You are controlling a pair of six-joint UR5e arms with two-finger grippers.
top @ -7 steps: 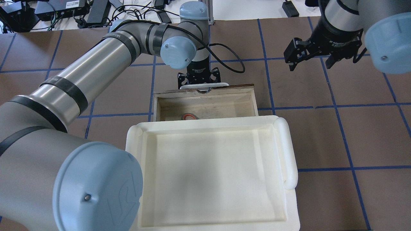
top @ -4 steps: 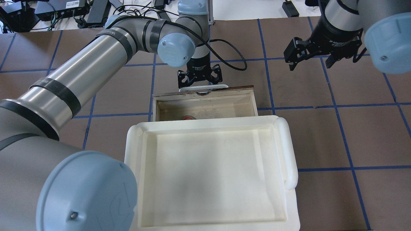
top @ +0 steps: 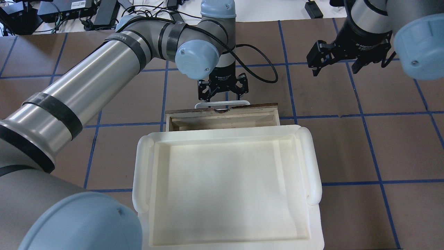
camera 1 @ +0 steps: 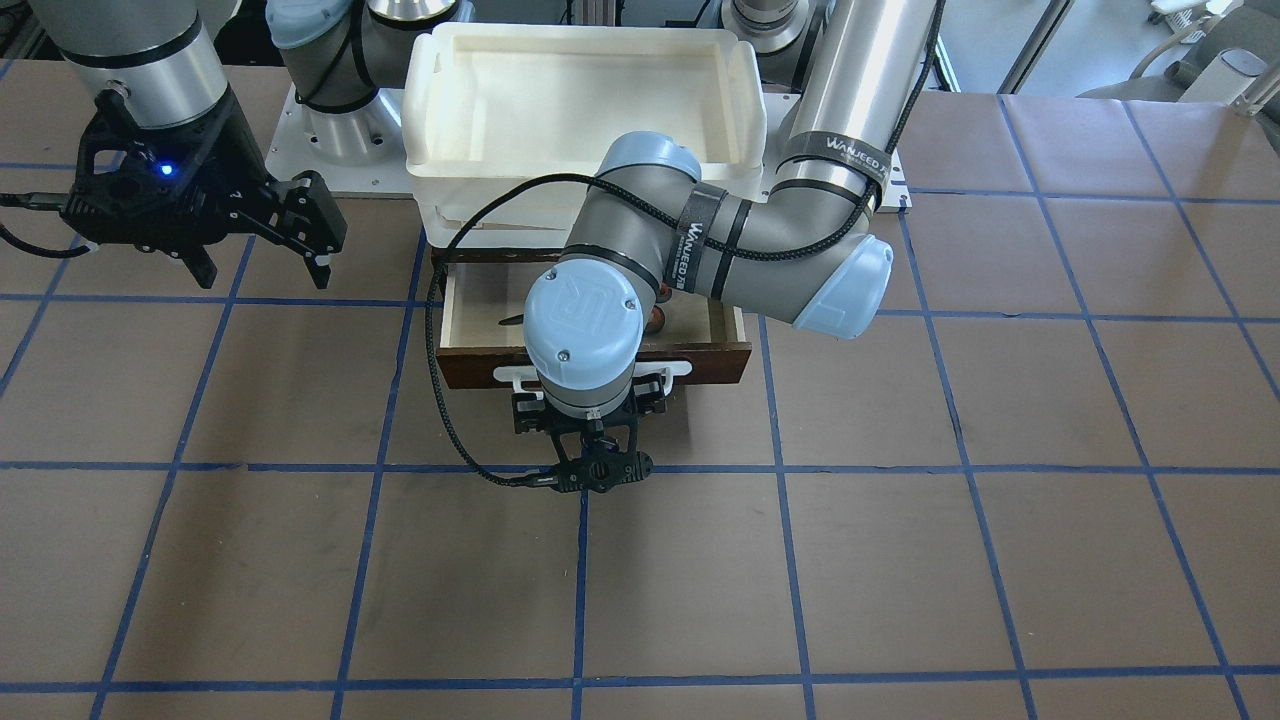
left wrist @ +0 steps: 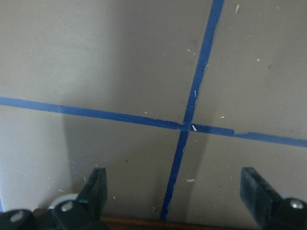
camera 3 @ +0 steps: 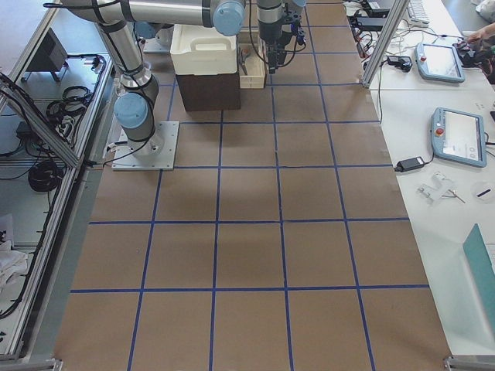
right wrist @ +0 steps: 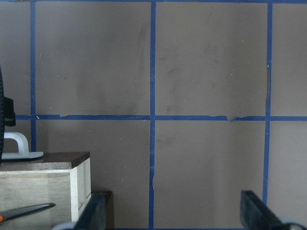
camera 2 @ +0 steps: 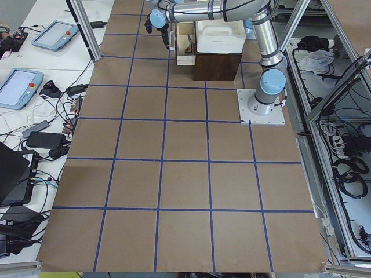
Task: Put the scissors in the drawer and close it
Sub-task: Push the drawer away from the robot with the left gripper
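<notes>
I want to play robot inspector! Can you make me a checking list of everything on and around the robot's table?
Surface: table covered in brown paper with a blue tape grid.
Job's things: drawer is partly open; scissors lie inside it, mostly hidden.
Clutter: a big white bin sits on top of the cabinet, above the drawer; nothing seen inside it.
Grippers: left gripper is open, right in front of the drawer's white handle; right gripper is open, holds nothing and hangs off to the side.
Cables: a black cable loops from the left wrist past the drawer.
Surroundings: tablets and wires on the side tables.
</notes>
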